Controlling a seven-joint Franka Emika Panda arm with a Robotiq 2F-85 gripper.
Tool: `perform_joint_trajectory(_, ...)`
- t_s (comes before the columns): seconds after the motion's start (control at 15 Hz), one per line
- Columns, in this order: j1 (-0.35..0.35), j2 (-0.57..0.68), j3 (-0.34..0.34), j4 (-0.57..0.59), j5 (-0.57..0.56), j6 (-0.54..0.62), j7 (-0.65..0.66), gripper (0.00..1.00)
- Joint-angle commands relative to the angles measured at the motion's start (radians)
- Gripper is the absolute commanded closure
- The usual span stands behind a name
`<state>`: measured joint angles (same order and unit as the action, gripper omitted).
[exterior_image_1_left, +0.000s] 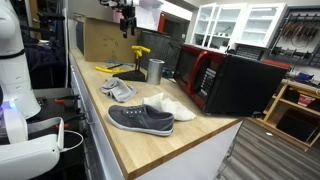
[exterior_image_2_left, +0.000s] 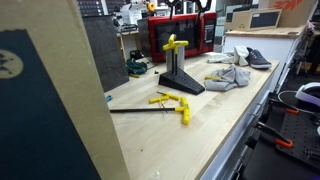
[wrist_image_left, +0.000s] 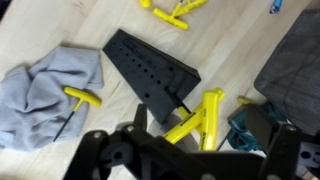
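My gripper (exterior_image_1_left: 127, 24) hangs high above the wooden counter, over a black tool stand (exterior_image_1_left: 131, 72). In the wrist view the gripper (wrist_image_left: 205, 140) is open and empty, its dark jaws framing the yellow T-handle tools (wrist_image_left: 196, 118) that stand upright in the stand's sloped black base (wrist_image_left: 150, 68). The stand also shows in an exterior view (exterior_image_2_left: 180, 78). Three loose yellow T-handle keys (exterior_image_2_left: 172, 102) lie on the counter beside it. A grey cloth (wrist_image_left: 45, 82) lies next to the stand with another yellow-handled key (wrist_image_left: 80, 97) on it.
A grey shoe (exterior_image_1_left: 140, 119) (exterior_image_1_left: 120, 90), a white cloth (exterior_image_1_left: 172, 104) and a metal cup (exterior_image_1_left: 154, 70) lie along the counter. A red and black microwave (exterior_image_1_left: 225, 80) stands at the back. A teal object (wrist_image_left: 243, 130) sits by the stand. A cardboard panel (exterior_image_2_left: 50, 100) blocks the near side.
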<state>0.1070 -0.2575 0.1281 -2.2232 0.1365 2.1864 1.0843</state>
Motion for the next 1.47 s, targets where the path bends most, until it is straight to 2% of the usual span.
perform_joint_trajectory(0.0,-0.038,-0.048,-0.038,0.048,0.002,-0.236,-0.109,0.28)
perform_joint_trajectory(0.2,-0.080,-0.042,-0.057,0.065,-0.037,-0.297,-0.166,0.51)
perform_joint_trajectory(0.47,-0.105,-0.007,-0.057,0.033,-0.073,-0.204,-0.250,0.81)
perform_joint_trajectory(0.67,-0.093,0.035,-0.046,0.008,-0.064,-0.098,-0.302,1.00)
perform_joint_trajectory(0.93,-0.071,0.100,-0.020,0.001,-0.059,0.016,-0.321,1.00)
perform_joint_trajectory(1.4,-0.030,0.161,-0.002,0.013,-0.040,0.082,-0.326,1.00)
